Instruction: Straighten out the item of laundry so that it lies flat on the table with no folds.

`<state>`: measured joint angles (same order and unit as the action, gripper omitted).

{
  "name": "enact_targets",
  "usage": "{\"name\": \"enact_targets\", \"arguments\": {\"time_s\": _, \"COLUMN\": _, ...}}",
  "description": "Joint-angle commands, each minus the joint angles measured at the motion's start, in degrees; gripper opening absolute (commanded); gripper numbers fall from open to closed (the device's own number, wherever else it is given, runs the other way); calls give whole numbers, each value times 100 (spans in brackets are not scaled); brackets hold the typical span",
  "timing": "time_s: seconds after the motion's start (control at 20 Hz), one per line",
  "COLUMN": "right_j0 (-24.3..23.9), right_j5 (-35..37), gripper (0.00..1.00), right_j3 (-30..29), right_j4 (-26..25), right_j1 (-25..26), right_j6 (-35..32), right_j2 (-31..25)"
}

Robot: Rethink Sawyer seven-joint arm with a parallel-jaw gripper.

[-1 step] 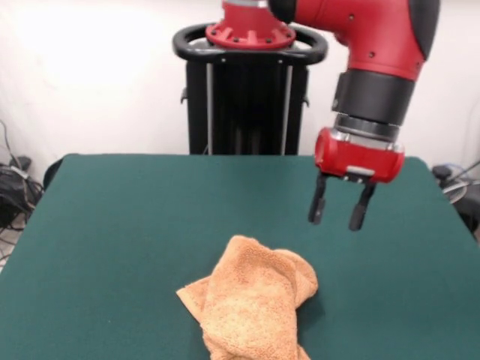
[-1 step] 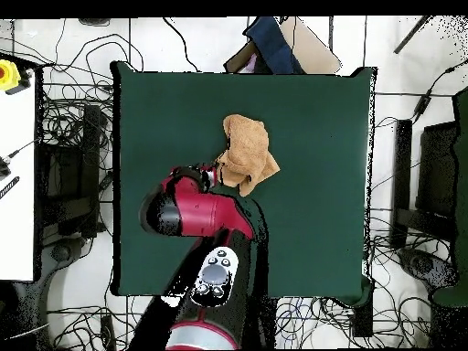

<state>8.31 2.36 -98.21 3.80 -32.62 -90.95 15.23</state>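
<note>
1. Towel [image 1: 251, 307], front view: it lies bunched on the table [image 1: 112, 225] toward the near edge, a little right of centre. One flap is folded over the rest, so the cloth sits in thick layers with rounded humps, not flat. Its lowest part runs out of the picture at the bottom.
2. The claw [image 1: 341, 206] hangs in the air above the table, up and to the right of the towel and apart from it. Its two dark fingers [image 1: 318, 204] point down with a clear gap between them and nothing in that gap: it is released and empty.
3. The claw likely stands high and spread so that it can come down on a fold or corner without dragging the cloth. That is a judgement only.
4. Overhead view: the towel [image 2: 245, 151] lies in the upper middle of the table [image 2: 320, 228], well away from every edge, as a lumpy and roughly oblong heap. There is green cloth all round it, so room to spread is not lacking.
5. Here the red arm [image 2: 196, 210] reaches in from the bottom, and its head ends just beside the towel's lower left edge. The fingers themselves are hidden under the arm in this view.
6. No fold looks undone, so the straightening appears to lie ahead.
</note>
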Motion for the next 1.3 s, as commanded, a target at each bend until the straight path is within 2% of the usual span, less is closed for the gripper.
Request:
{"name": "enact_targets", "arguments": {"time_s": 0.05, "right_j0": 22, "right_j5": -1415, "gripper": 100, "right_j3": 206, "right_j4": -277, "right_j1": 1001, "right_j6": -1001, "right_j2": 254}}
{"name": "enact_targets", "arguments": {"time_s": 0.2, "right_j0": -57, "right_j5": -1780, "gripper": 100, "right_j3": 389, "right_j4": -282, "right_j1": 1230, "right_j6": -838, "right_j2": 175}}
{"name": "enact_targets", "arguments": {"time_s": 0.35, "right_j0": -211, "right_j5": -1545, "gripper": 100, "right_j3": 576, "right_j4": -375, "right_j1": 1387, "right_j6": -576, "right_j2": -53}}
{"name": "enact_targets", "arguments": {"time_s": 0.5, "right_j0": -403, "right_j5": -1166, "gripper": 100, "right_j3": 701, "right_j4": -537, "right_j1": 1619, "right_j6": -361, "right_j2": -327}}
{"name": "enact_targets", "arguments": {"time_s": 0.6, "right_j0": -661, "right_j5": -331, "gripper": 100, "right_j3": 780, "right_j4": -730, "right_j1": 1682, "right_j6": -66, "right_j2": -704}}
{"name": "enact_targets", "arguments": {"time_s": 0.7, "right_j0": -624, "right_j5": -304, "gripper": 100, "right_j3": 807, "right_j4": -813, "right_j1": 1738, "right_j6": -73, "right_j2": -676}}
{"name": "enact_targets", "arguments": {"time_s": 0.85, "right_j0": -221, "right_j5": -861, "gripper": 100, "right_j3": 880, "right_j4": -712, "right_j1": 1995, "right_j6": -399, "right_j2": -202}}
{"name": "enact_targets", "arguments": {"time_s": 1.05, "right_j0": -182, "right_j5": -900, "gripper": 100, "right_j3": 922, "right_j4": -757, "right_j1": 2076, "right_j6": -545, "right_j2": -255}}
{"name": "enact_targets", "arguments": {"time_s": 1.3, "right_j0": -689, "right_j5": 122, "gripper": 100, "right_j3": 868, "right_j4": -812, "right_j1": 1870, "right_j6": -349, "right_j2": -977}}
